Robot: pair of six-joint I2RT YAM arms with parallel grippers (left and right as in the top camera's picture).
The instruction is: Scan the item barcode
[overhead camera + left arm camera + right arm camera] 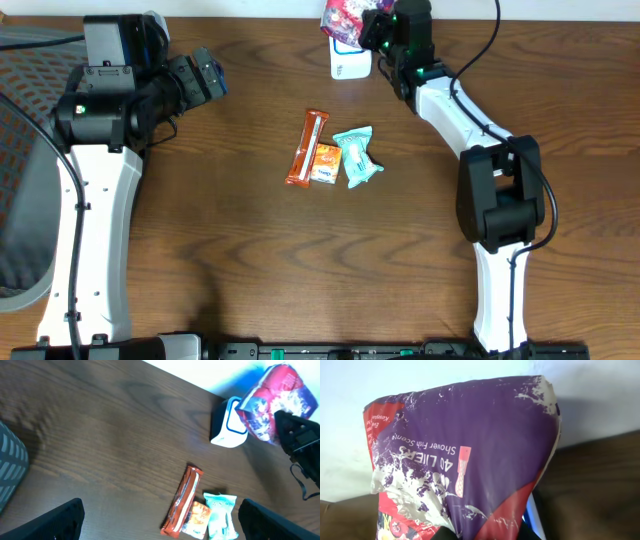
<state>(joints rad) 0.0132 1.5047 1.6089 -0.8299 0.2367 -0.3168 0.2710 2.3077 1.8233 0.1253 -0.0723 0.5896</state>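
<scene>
A purple and red printed bag (pixel 345 18) is the item, held up at the table's far edge with my right gripper (pixel 375 28) shut on its lower end. It hangs over a white scanner (pixel 350 65) with a blue-lit face. The right wrist view is filled by the bag (pixel 465 455), with the scanner (pixel 534 515) peeking out behind it and my right gripper (pixel 487 532) at the bottom edge. The left wrist view shows the bag (pixel 277 400) against the scanner (pixel 227 425). My left gripper (pixel 205 75) stands open and empty at the far left.
Three small packs lie mid-table: an orange-red bar (pixel 307 148), an orange sachet (pixel 326 163) and a teal pack (pixel 356 157). A grey basket (pixel 15 150) stands at the table's left edge. The white wall runs behind the scanner.
</scene>
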